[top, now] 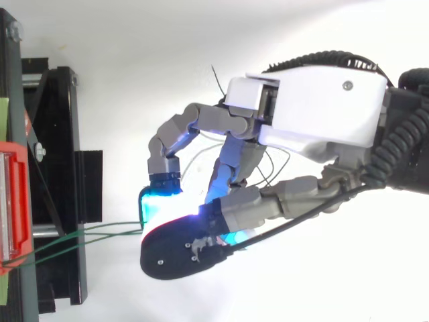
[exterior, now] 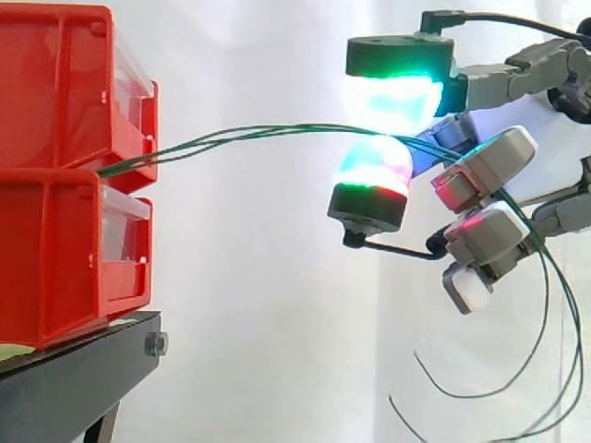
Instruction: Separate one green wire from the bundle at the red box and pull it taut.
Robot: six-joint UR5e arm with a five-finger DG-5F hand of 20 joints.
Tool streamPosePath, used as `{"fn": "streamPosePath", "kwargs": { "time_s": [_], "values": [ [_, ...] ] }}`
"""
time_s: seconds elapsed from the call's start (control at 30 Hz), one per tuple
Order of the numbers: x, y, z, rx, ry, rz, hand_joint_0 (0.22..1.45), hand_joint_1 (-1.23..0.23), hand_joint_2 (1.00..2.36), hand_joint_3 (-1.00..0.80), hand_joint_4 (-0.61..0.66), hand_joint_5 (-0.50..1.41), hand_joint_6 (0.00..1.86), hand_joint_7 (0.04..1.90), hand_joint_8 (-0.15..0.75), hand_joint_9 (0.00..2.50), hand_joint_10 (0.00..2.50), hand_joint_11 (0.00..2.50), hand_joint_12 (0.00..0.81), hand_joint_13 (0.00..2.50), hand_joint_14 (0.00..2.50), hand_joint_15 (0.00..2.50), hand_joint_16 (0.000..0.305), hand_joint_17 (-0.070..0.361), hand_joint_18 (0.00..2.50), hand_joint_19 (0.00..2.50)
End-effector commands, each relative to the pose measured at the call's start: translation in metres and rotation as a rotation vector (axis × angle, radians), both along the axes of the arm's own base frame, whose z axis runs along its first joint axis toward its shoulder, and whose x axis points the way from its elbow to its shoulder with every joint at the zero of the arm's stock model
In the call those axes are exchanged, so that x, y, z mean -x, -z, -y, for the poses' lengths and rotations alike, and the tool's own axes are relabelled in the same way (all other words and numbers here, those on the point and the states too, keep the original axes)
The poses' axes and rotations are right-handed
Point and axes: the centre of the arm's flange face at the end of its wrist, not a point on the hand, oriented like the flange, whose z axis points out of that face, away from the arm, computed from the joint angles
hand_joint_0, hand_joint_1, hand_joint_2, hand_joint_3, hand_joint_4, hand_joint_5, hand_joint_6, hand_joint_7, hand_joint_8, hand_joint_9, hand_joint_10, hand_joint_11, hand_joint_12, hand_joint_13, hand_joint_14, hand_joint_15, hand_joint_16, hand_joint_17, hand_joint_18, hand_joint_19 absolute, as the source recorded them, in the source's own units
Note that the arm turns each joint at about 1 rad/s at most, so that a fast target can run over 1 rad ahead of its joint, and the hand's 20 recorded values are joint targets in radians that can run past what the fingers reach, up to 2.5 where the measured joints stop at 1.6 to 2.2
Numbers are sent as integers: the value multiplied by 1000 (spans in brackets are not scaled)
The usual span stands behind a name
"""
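Nearest the lens, the robot hand (top: 315, 107) reaches in with its fingers curled. Two glowing pads, one above (exterior: 392, 97) and one below (exterior: 374, 166), close narrowly on the green wires (exterior: 231, 135), so it holds several strands together, not one alone. The other fingers fold in under the palm, against the strands. Ahead of the fingertips the wires run in a shallow arc, close together, to the red bins (exterior: 55, 185), and enter at the seam where the upper bin sits on the lower one. Behind the pads the same strands pass the palm and hang in slack loops below the wrist side. Well beyond the fingertips, the bins rest on the black stand (exterior: 74, 378), before the white curtain (exterior: 259, 323).
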Motion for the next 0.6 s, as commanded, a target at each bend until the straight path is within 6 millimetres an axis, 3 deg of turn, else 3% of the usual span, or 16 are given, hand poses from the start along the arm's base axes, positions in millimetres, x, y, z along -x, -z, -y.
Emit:
{"fn": "streamPosePath", "kwargs": {
  "time_s": [0.0, 0.1, 0.43, 0.53, 0.57],
  "values": [
    [0, 0, 0, 0, 0, 1, 686, -798, 1007, -406, 53, -164, 928, 969, 255, 1375, 16, 1414, 350, 1186, 30, 890, 51, 114, 788, 674],
    [0, 2, 0, 1, 0, -4, 695, -808, 1000, -500, 58, -163, 926, 961, 254, 1386, 16, 1409, 349, 1187, 30, 885, 50, 113, 789, 675],
    [0, 0, 0, 0, 0, -2, 668, -793, 1000, -500, 76, -159, 921, 979, 257, 1397, 15, 1422, 349, 1190, 30, 878, 50, 112, 786, 674],
    [0, 0, -1, 2, -2, -3, 623, -764, 1000, -500, 98, -154, 918, 977, 251, 1417, 17, 1412, 347, 1190, 30, 884, 50, 112, 784, 681],
    [0, 1, 0, 2, 0, -3, 529, -675, 1000, -500, 113, -152, 919, 961, 270, 1435, 15, 1408, 363, 1211, 29, 883, 53, 118, 809, 685]
  ]
}}
